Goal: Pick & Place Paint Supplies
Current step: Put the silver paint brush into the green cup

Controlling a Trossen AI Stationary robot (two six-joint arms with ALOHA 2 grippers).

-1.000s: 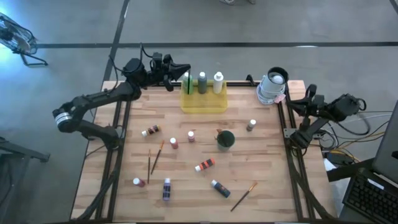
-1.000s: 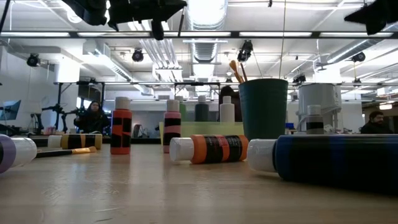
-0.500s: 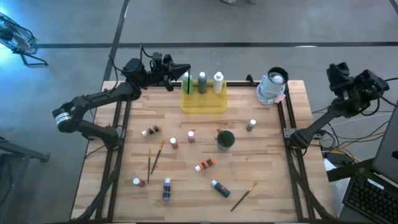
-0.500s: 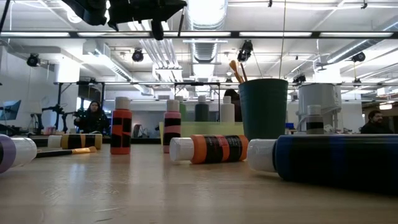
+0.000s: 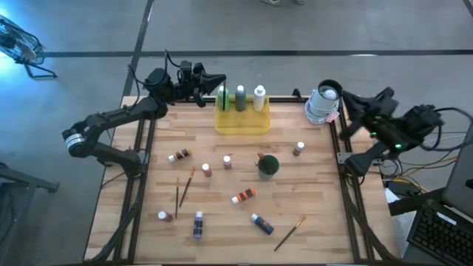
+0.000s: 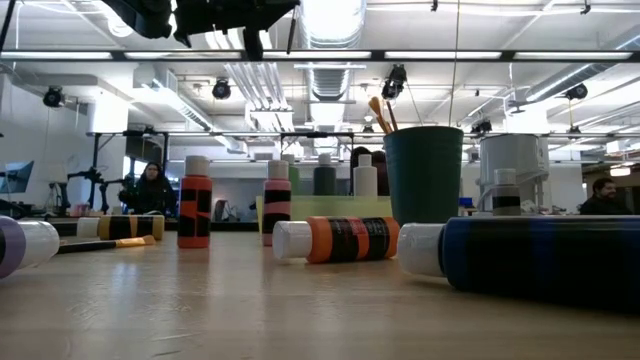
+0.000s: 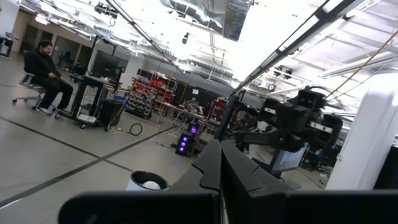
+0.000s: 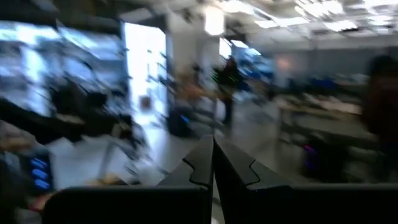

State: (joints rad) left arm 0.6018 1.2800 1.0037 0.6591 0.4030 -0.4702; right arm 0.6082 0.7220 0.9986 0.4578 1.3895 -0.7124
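Note:
Small paint bottles lie and stand scattered on the wooden table: a brown one [image 5: 179, 155], a red one [image 5: 207, 170], an orange one [image 5: 244, 195], two blue ones [image 5: 198, 224] [image 5: 261, 222]. Thin brushes [image 5: 185, 185] [image 5: 290, 233] lie flat among them. Three bottles [image 5: 240, 97] stand in the yellow tray [image 5: 242, 124]. My left gripper [image 5: 220, 79] hovers shut and bare just left of the tray's far end, high up in the low view [image 6: 255, 20]. My right gripper [image 5: 349, 97] is shut and bare above the table's far right corner.
A dark green cup [image 5: 268, 165] with brushes stands right of the table's middle. A white container [image 5: 324, 103] sits at the far right corner, close under my right gripper. Bare wood lies along the right side and the near left corner.
My right arm has risen from its folded rest beside the table's right edge and swung its shut gripper round toward the table's left, so that it now points over the far right corner. The bottles, brushes and tray have not moved.

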